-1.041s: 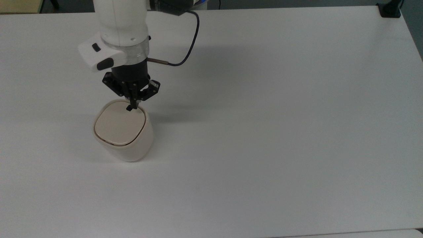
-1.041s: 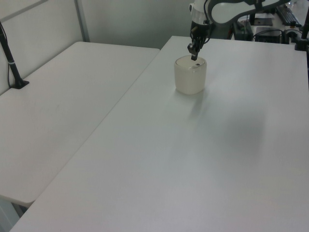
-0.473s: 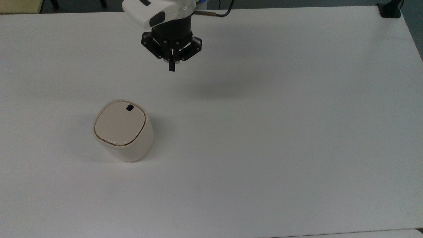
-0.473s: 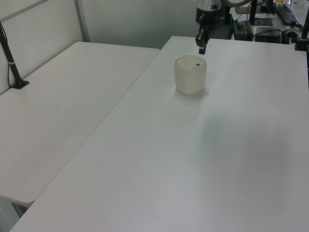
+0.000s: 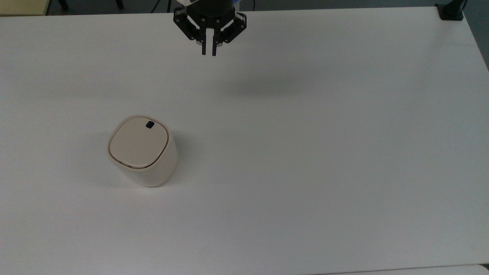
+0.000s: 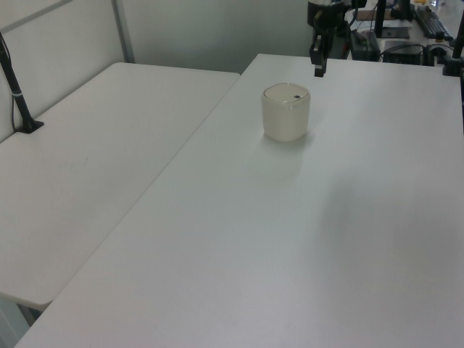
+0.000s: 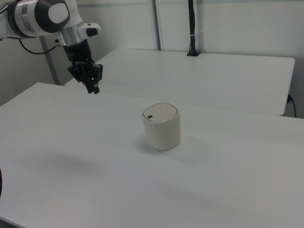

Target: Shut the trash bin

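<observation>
Gripper (image 5: 208, 52) hanging in the air above the far edge of the white table (image 5: 324, 152), fingers pointing down, parted by only a narrow gap, holding nothing. Well apart from the trash bin (image 5: 143, 152), toward the top view's upper right of it. Little left to go wrong, judging by the lid: any return toward the bin risks pressing the small black button (image 5: 149, 124) and popping the lid open, or nudging the light body across the smooth tabletop. Bin standing upright on the table in the top view's left half, cream-beige, rounded-square and tapered, flat lid (image 5: 138, 144) lying flush with the rim and looking fully shut, button at the lid's far edge.
</observation>
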Action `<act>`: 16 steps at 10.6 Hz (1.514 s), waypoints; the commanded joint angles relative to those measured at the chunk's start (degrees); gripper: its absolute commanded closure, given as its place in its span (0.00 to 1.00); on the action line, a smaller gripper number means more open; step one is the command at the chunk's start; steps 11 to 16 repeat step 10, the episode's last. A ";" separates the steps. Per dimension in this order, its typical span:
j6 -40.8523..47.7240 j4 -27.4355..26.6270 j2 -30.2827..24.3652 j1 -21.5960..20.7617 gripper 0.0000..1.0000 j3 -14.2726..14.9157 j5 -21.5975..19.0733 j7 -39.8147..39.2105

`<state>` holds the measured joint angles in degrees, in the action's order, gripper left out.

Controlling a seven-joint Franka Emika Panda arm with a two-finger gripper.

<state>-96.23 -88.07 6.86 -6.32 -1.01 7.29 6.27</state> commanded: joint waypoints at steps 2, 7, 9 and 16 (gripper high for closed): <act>2.01 -3.42 -2.03 -1.32 0.00 0.48 0.44 -1.43; 2.10 -4.57 -3.69 -1.51 0.00 0.57 -0.44 -0.73; 1.92 -4.31 -3.61 -1.42 0.00 0.66 -0.52 -0.73; 1.92 -4.22 -3.61 -1.42 0.00 0.83 -0.53 -0.73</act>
